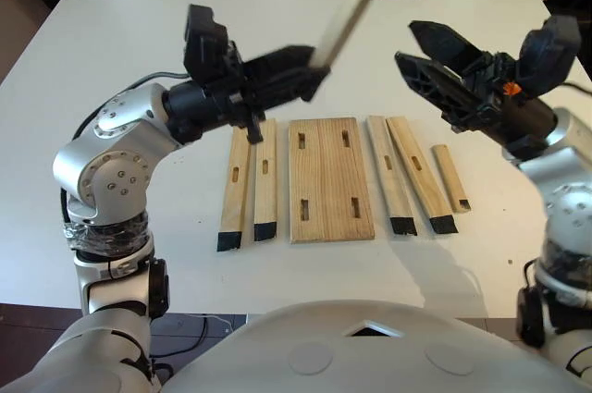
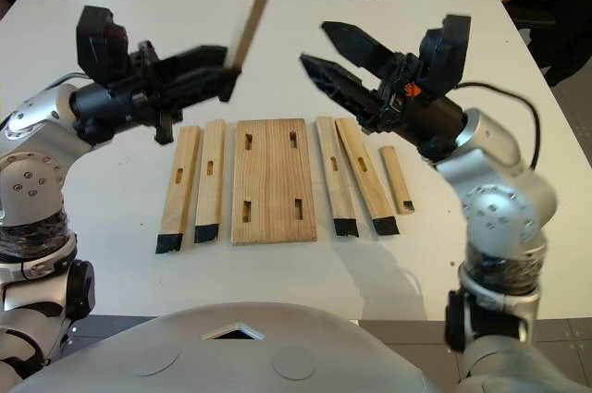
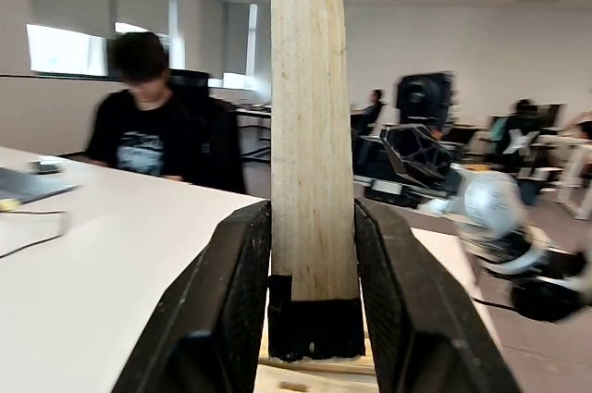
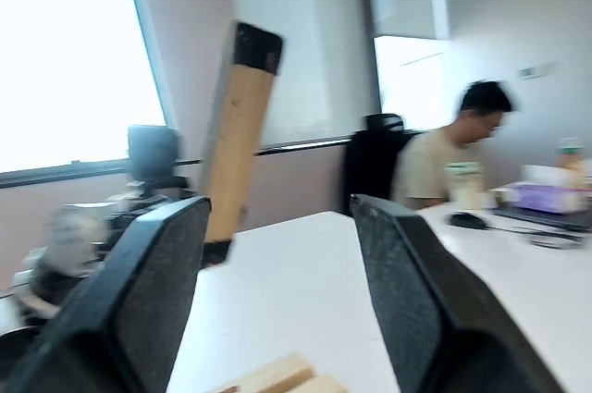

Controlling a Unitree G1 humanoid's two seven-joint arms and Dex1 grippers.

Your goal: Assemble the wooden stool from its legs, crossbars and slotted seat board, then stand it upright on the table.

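Pale wooden crossbar, black-tipped

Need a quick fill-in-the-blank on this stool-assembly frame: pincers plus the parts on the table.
The left pincer is shut on a raised wooden stick; the right pincer is empty and ___. The seat board lying on the table has ___ slots. The shortest wooden piece lies at the row's far ___ end.
Missing words: open; four; right.
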